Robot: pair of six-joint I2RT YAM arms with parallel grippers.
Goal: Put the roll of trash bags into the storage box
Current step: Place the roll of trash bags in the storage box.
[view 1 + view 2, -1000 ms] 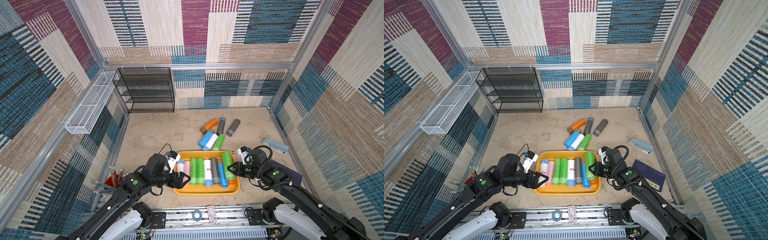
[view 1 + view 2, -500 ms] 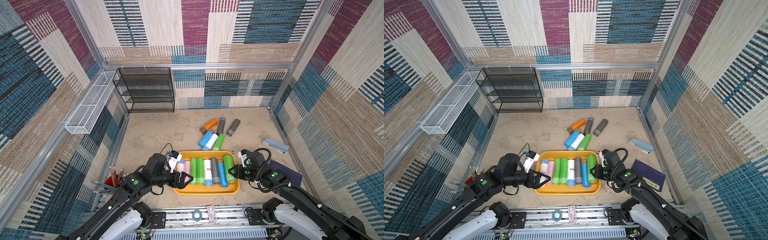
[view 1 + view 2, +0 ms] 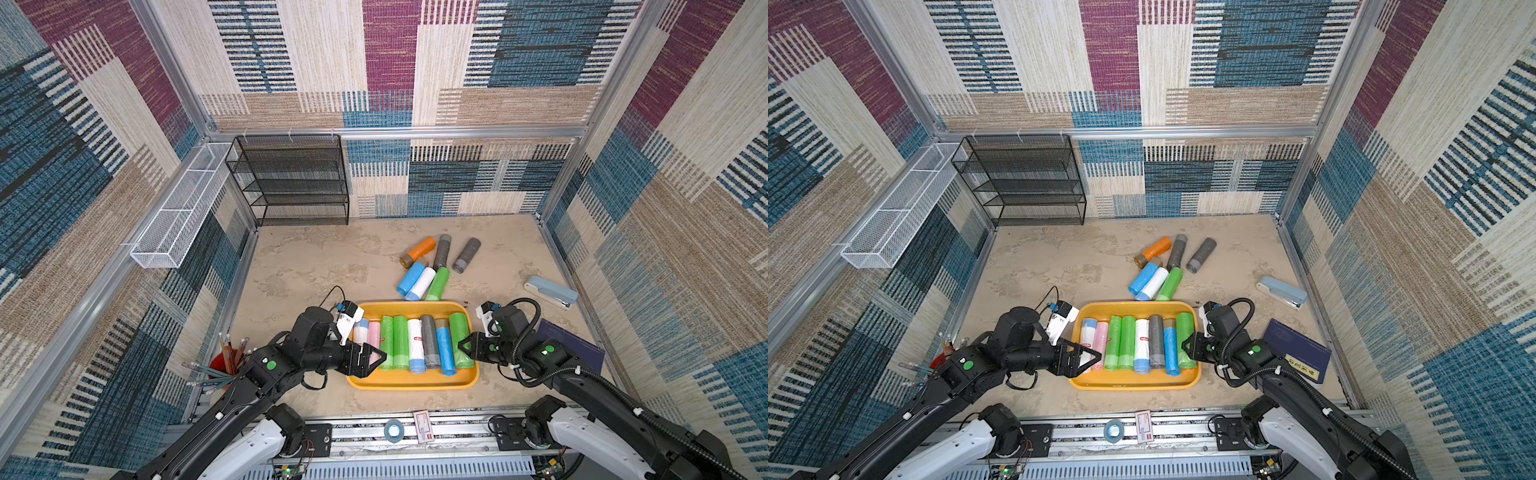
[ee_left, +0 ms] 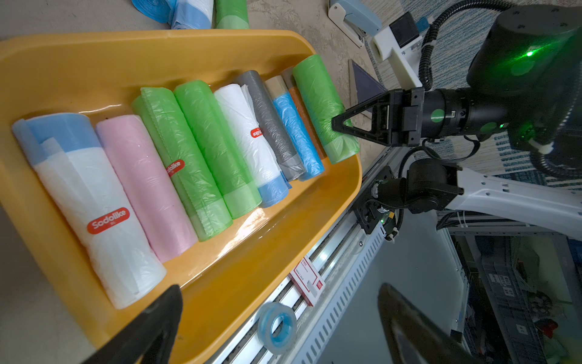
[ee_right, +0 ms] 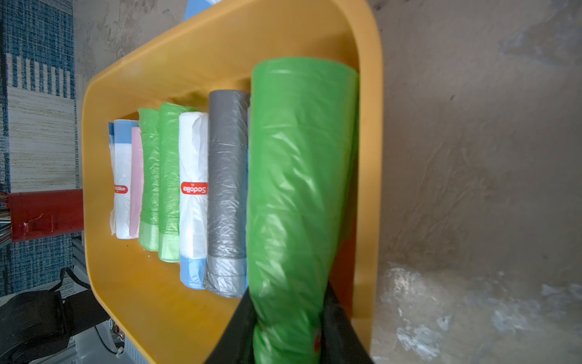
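**Both top views.** Against the frame of a second ago, the right gripper (image 3: pixel 461 347) is sitting slightly lower in the frame; its fingers are clenched on the green roll (image 3: pixel 459 326), which is sitting lower with it; that roll is lying inside the storage box (image 3: pixel 411 381) at its right end, beside a blue roll (image 3: pixel 444 349); the left gripper (image 3: pixel 374 360) is hanging over the box's left end, much where it was, jaws spread wide and grasping nothing; the loose rolls (image 3: pixel 438 284) above the box in the frame are lying unmoved.

**Left wrist view.** A red label (image 4: pixel 108 220) on the white-and-blue roll (image 4: pixel 94 189) is reading "Sodolike"; the same word is showing on the white roll (image 4: pixel 245 126).
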